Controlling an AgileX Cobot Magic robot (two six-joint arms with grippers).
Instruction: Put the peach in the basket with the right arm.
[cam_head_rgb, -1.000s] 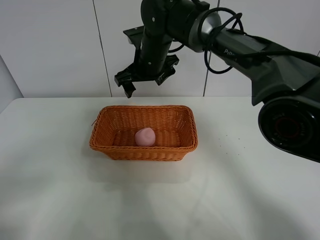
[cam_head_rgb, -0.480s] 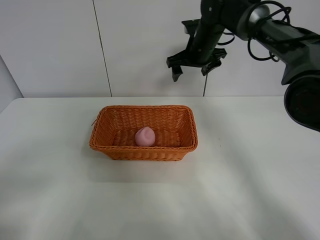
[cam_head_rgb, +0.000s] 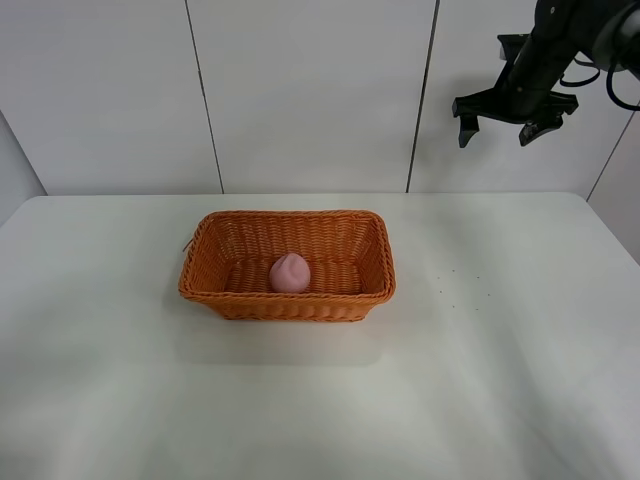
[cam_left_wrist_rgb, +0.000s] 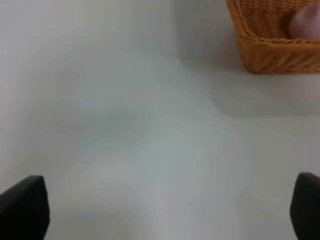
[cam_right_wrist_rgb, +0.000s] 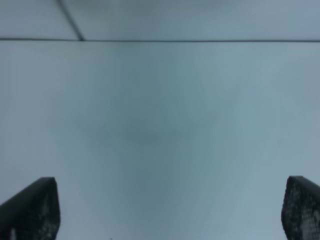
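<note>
The glossy black jointed right arm (cam_head_rgb: 560, 30) has swung away from above the basket and now hangs high at the right side of the room, in front of the white wall panels, well apart from everything on the table. Its black right gripper (cam_head_rgb: 495, 120) points downward with its two fingers spread wide and nothing between them; in the right wrist view the gripper (cam_right_wrist_rgb: 165, 210) shows only as dark fingertips at the two edges, with bare surface and a wall seam beyond.

The small pale-pink rounded peach (cam_head_rgb: 290, 273) sits inside the rectangular orange-brown woven wicker basket (cam_head_rgb: 287, 307), on its floor near the middle, close to the near wall. It has not shifted over the last second. The basket rests on the white table (cam_head_rgb: 120, 400), a little left of centre, its long side facing the room.

From the left wrist view, the left gripper (cam_left_wrist_rgb: 165, 210) also has its fingers far apart and empty, hovering over bare tabletop. A corner of the basket (cam_left_wrist_rgb: 260, 45) appears there, with a blurred edge of the peach (cam_left_wrist_rgb: 306, 22) just inside it.
</note>
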